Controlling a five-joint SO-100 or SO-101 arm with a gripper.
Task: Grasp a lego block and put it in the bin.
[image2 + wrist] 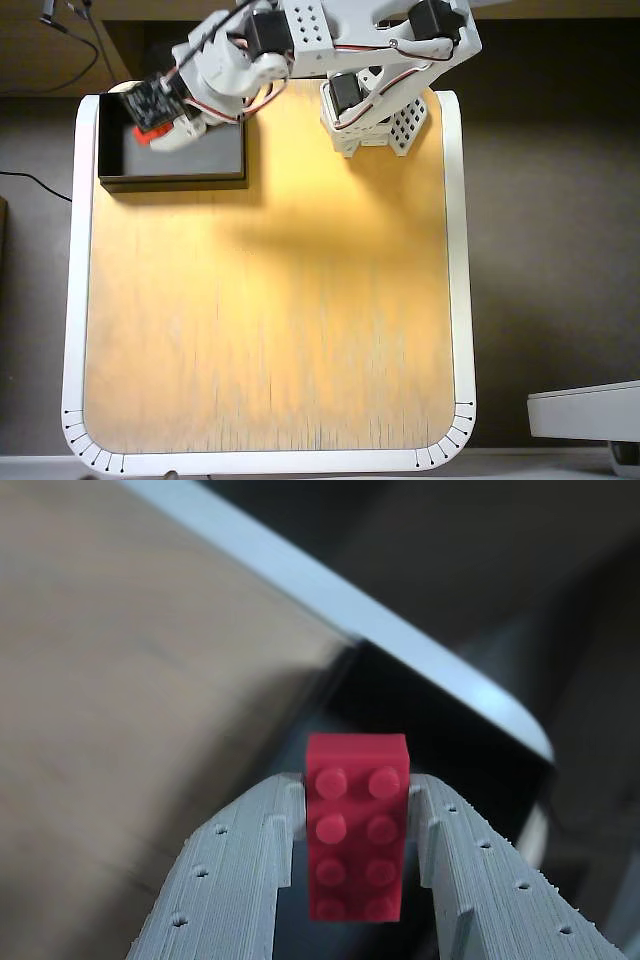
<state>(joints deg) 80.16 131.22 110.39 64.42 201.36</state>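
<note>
A: Where is the lego block (357, 825) just now?

B: Clamped between the two grey fingers (235, 875) of the gripper (357, 795) — in the wrist view the red brick stands with its studded face toward the camera, a finger pressed against each long side. The jaws are closed on it.

A: And from above?

B: In the overhead view the gripper (150, 128) hangs over the bin (110, 160), at the far-left corner of the table (270, 330). Only a sliver of red (143, 136) peeks out beneath the wrist, over the left part of the bin's dark floor.

A: Is the brick touching the floor of the bin?

B: No — the gripper holds it well above the bin floor.

A: What else shows?

B: The arm's white base (375, 125) sits at the far edge of the table, right of the bin, with the arm reaching leftward from it. The table's wooden top has a white rim (455, 250).
</note>
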